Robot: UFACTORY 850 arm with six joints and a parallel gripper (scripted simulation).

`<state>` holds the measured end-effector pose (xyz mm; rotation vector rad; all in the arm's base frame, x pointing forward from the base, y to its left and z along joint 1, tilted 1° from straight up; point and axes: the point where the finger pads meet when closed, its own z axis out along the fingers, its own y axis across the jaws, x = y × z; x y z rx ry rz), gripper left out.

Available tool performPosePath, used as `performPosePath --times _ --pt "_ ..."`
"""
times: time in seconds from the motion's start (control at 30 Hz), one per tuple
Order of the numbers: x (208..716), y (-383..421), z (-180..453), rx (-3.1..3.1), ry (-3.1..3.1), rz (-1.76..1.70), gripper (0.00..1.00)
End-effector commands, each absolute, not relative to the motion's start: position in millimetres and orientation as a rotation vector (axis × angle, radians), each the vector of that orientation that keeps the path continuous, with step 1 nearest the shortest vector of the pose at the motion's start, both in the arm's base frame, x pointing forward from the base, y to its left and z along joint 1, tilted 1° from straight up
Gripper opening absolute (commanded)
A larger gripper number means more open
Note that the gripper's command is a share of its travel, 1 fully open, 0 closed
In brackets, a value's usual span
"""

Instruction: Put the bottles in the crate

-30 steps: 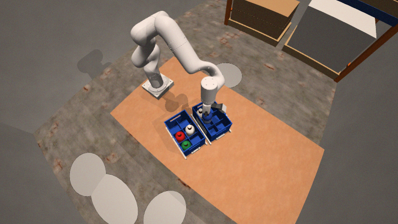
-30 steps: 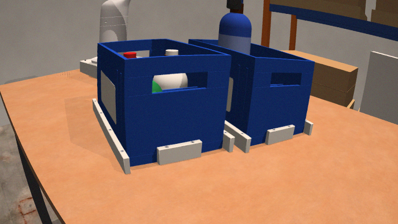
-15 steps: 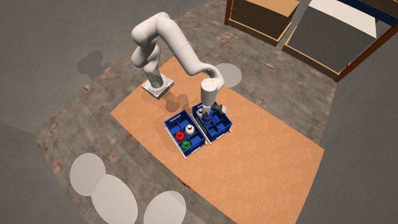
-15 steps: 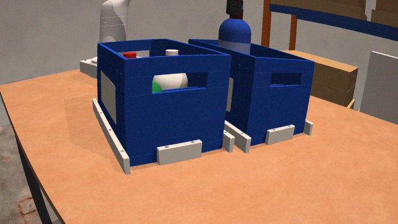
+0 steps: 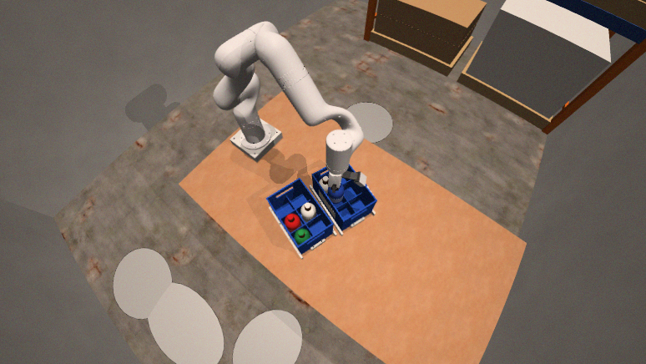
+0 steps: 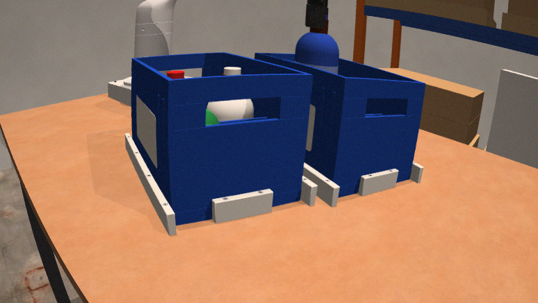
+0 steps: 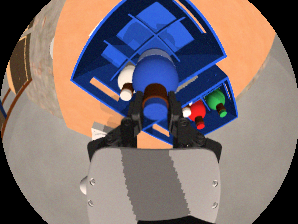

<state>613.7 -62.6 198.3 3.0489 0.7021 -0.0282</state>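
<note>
Two blue crates stand side by side on the orange table. The left crate (image 5: 299, 214) holds a white-capped bottle (image 5: 308, 210), a red bottle (image 5: 291, 220) and a green bottle (image 5: 301, 235), all upright. My gripper (image 5: 335, 186) is above the right crate (image 5: 350, 199), shut on the neck of a blue bottle (image 6: 316, 52). The bottle hangs upright, its body down inside a middle cell and its shoulder above the rim. In the wrist view the fingers clasp its brown neck above the blue shoulder (image 7: 156, 76). A white bottle (image 5: 324, 181) stands in the neighbouring cell. The pick list is hidden.
Grey stop blocks (image 6: 242, 205) and a rail (image 6: 148, 180) hold the crates in place. The arm's base (image 5: 255, 140) is bolted at the table's far edge. Shelves with cardboard boxes (image 5: 425, 27) stand behind the table.
</note>
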Motion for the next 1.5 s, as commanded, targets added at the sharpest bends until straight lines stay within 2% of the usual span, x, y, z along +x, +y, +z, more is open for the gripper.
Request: performPosePath --times 0.0,1.47 --pt "615 -63 197 3.048 0.702 -0.024 0.00" --pt "614 -63 157 3.048 0.702 -0.024 0.00"
